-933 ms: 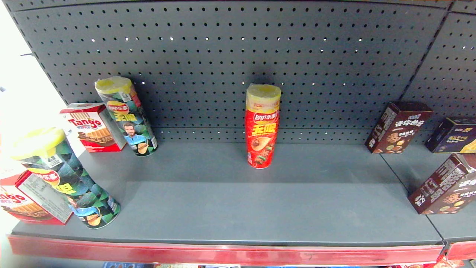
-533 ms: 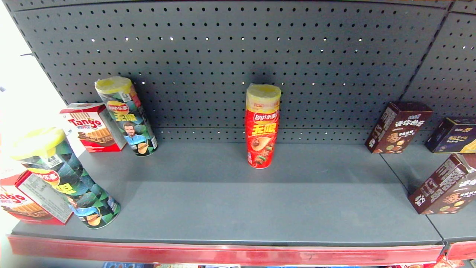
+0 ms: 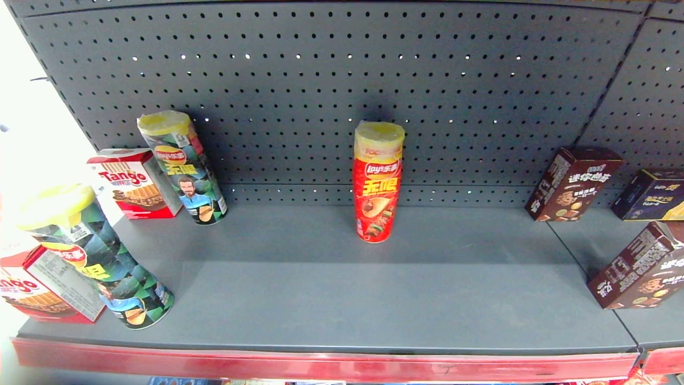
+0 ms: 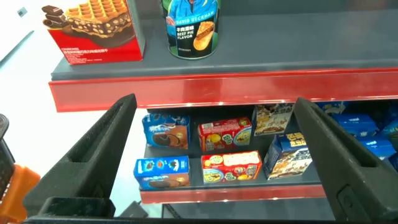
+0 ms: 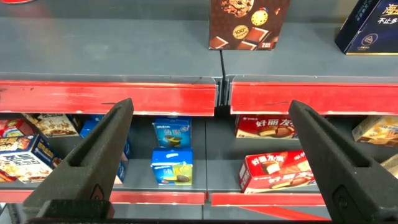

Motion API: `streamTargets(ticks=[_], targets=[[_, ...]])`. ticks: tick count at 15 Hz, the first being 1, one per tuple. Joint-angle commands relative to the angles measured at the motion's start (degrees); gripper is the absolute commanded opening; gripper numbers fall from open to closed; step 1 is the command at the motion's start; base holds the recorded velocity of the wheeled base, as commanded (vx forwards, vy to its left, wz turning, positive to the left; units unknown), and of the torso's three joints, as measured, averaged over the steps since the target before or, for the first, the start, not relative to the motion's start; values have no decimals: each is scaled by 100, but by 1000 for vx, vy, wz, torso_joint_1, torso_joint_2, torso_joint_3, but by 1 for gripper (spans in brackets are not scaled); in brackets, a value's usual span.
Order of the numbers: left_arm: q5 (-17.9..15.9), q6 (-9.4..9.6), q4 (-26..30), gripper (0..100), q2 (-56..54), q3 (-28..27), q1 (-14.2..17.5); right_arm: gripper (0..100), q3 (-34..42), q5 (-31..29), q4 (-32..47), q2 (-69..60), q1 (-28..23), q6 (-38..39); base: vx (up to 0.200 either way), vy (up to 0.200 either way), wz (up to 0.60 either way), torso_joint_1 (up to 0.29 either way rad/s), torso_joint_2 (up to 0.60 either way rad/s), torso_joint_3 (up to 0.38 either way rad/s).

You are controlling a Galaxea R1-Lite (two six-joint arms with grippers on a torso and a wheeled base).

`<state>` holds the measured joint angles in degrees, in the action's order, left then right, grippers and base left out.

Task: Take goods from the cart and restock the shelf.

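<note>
Head view: bare middle awaits stock

Green cans (image 3: 96,256) group at frame left, one red can (image 3: 377,182) stands centre-back, and brown boxes (image 3: 572,184) sit right, kinds kept apart on the shelf (image 3: 342,299). Left gripper (image 4: 214,102) and right gripper (image 5: 210,104) hang spread and empty, probably ready to fetch.

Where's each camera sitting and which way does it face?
Head view: on the head, facing forward and down at the shelf and red chip can.
Left wrist view: left wrist, facing the shelf's red edge and lower boxes, past the open left gripper.
Right wrist view: right wrist, likewise, past the open right gripper.
Shared: head and left wrist show the front green chip can.
</note>
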<state>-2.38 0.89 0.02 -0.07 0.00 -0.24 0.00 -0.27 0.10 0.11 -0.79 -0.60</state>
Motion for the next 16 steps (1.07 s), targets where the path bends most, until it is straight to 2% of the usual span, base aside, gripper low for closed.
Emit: streamTargets(ticks=[1,8,16], targets=[[0,-1,-2,100,7,0,7,100,0,0,-1,7,0,-2,0,0,600,2,2,-2],[-8,-10,-2,100,7,0,-2,100,0,0,-1,7,0,-2,0,0,600,6,4,3],[-61,-1,-2,100,7,0,-2,100,0,-8,-1,7,0,16,0,0,0,0,0,0]])
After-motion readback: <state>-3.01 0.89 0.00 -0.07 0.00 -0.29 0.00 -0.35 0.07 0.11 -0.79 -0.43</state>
